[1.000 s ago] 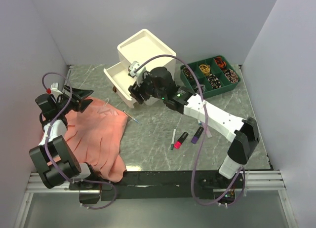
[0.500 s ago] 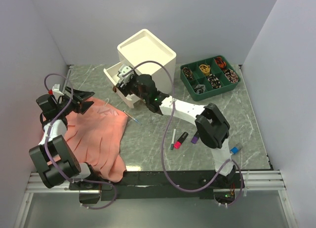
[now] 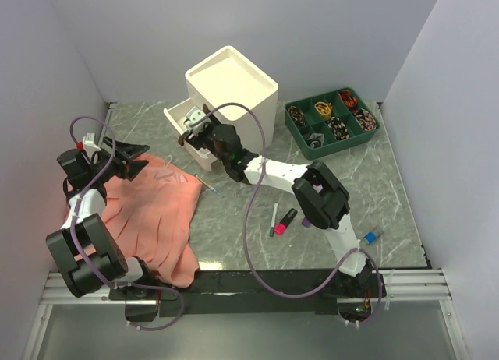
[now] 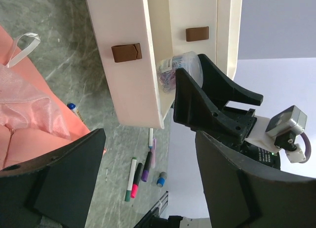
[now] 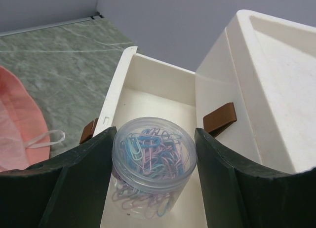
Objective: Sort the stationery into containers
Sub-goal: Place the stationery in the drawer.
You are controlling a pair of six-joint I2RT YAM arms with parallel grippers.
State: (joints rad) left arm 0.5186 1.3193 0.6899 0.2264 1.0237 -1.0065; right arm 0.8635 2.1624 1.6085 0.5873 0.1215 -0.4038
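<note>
My right jaws clasp a clear round plastic tub (image 5: 154, 165) of pastel paper clips (image 5: 148, 146) over the smooth cream drawer (image 5: 159, 103) — my left jaws gape wide, holding nothing.

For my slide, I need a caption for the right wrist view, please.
The right gripper holds a clear tub of paper clips over the open drawer of the cream cabinet.

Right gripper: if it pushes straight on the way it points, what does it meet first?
Probably the inner wall of the open drawer: the right gripper holds the paper-clip tub just over the drawer's floor, though depth is unclear.
</note>
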